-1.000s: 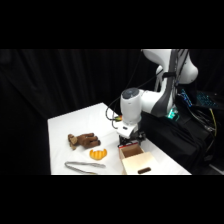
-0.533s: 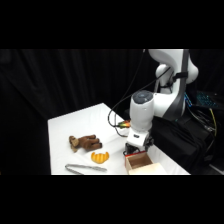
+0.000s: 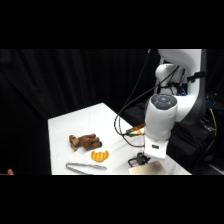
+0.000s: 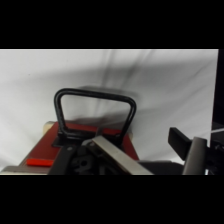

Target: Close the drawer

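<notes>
claw (image 4: 145, 160) of mine hangs low over the drawer (image 3: 146, 169) at the surface's (image 3: 85, 122) near edge; i cannot tell its opening. its dark handle (image 4: 95, 112) stands just ahead.

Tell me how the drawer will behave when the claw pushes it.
The drawer looks like a small rigid box, so it should slide rather than flex. Its thin looped handle stands proud and could catch a finger. It seems light for its size, so on the smooth white table the whole unit may skid instead of closing.
</notes>
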Available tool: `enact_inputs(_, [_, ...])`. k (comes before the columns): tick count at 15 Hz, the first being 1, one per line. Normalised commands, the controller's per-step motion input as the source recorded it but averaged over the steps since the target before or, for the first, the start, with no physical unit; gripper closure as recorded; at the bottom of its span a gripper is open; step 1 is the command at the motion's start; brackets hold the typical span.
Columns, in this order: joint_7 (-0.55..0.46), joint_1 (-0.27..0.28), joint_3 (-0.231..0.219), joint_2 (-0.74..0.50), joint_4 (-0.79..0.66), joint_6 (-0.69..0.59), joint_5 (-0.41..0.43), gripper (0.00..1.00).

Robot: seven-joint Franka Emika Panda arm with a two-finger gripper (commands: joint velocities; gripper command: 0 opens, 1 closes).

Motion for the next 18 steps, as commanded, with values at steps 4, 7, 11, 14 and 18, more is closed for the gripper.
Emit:
enact_inputs(4, [0.24,0.068,-0.070,-0.02,0.16,-0.21,-0.168,0.00])
enact_inputs(7, [0.22,0.012,-0.132,-0.15,0.06,-0.20,-0.201,0.00])
enact_inputs(11, [0.17,-0.034,-0.078,-0.20,0.03,-0.22,-0.139,0.00])
enact_inputs(14, [0.06,-0.104,0.044,-0.29,0.08,-0.34,0.120,0.00])
enact_inputs(18, [0.05,-0.095,0.057,-0.39,0.14,-0.46,0.278,0.00])
